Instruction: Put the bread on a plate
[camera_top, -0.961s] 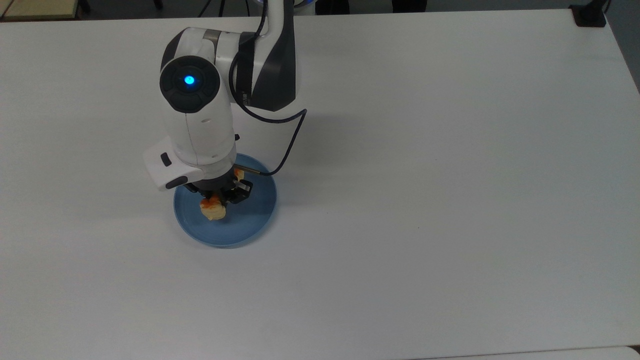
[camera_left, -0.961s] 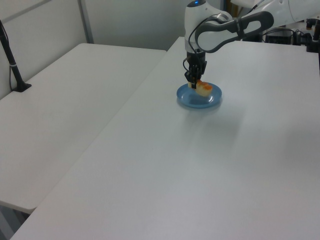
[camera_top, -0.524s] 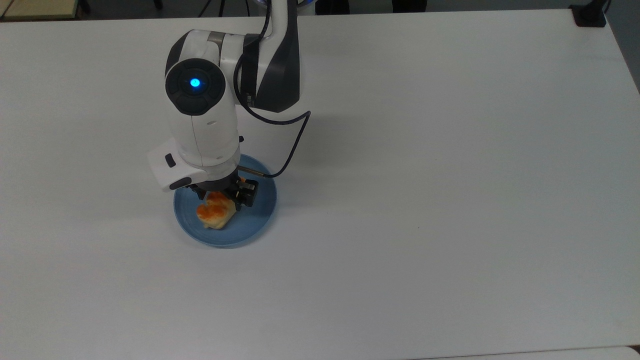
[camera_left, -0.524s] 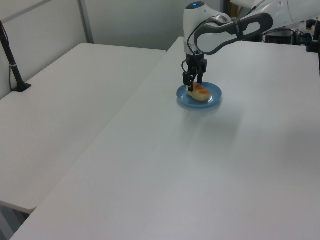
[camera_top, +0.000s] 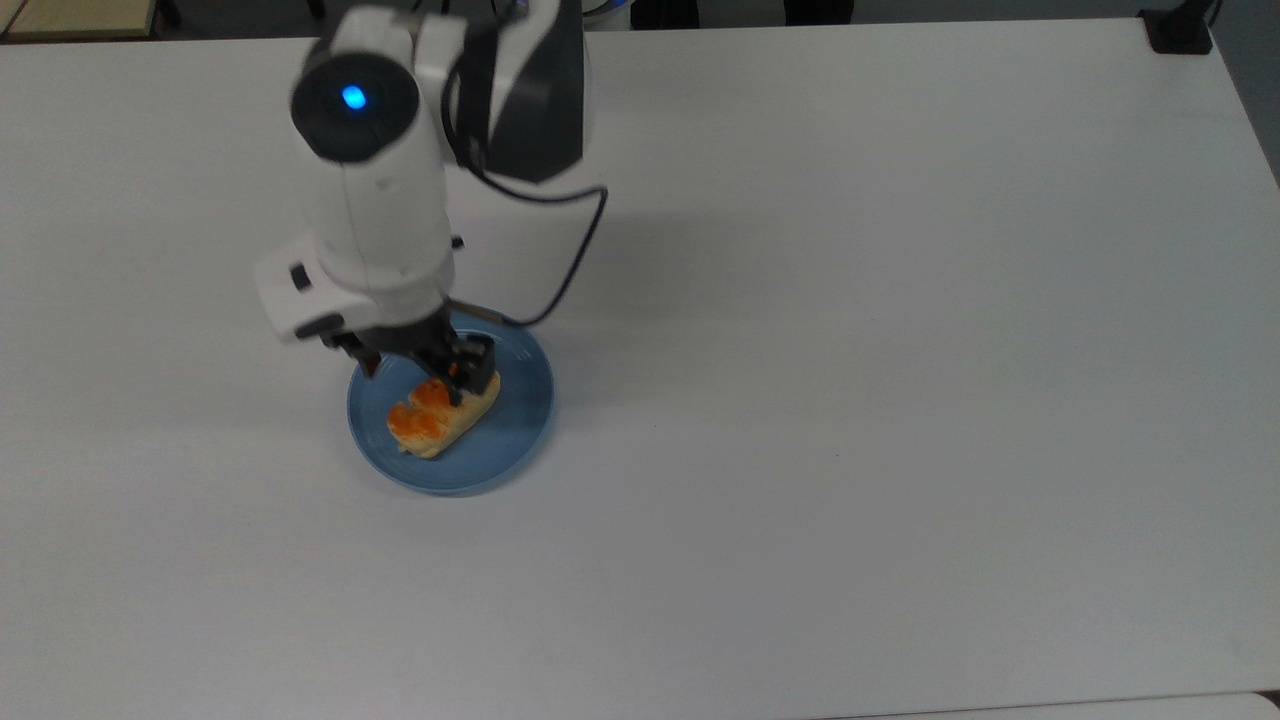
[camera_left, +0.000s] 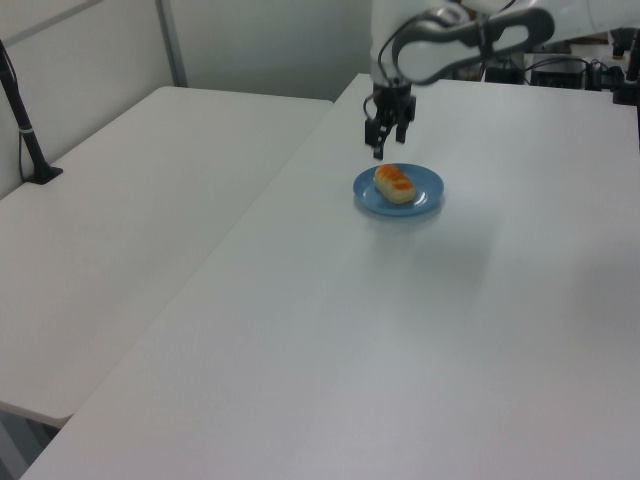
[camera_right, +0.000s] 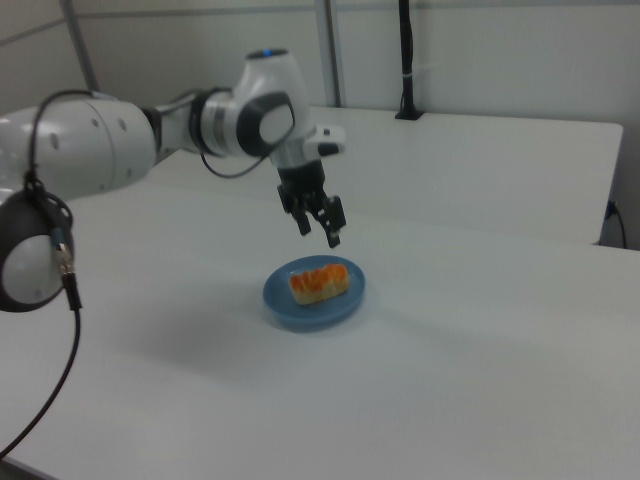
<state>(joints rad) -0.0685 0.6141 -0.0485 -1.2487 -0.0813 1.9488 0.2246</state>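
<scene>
Since 1 second ago the bread (camera_right: 320, 282) has dropped from the grasp and lies flat on the blue plate (camera_right: 285, 301), on the white table (camera_right: 480, 360). Farther back in the right view, the gripper (camera_right: 318, 227) has risen clear above it, its 2 fingers (camera_right: 333, 236) spread and empty.

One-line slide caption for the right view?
Open hand raised above the bread roll, which lies on the light blue plate on a white table.

Bread (camera_right: 320, 282) on plate (camera_right: 282, 302), open pincer (camera_right: 319, 229) above
</scene>
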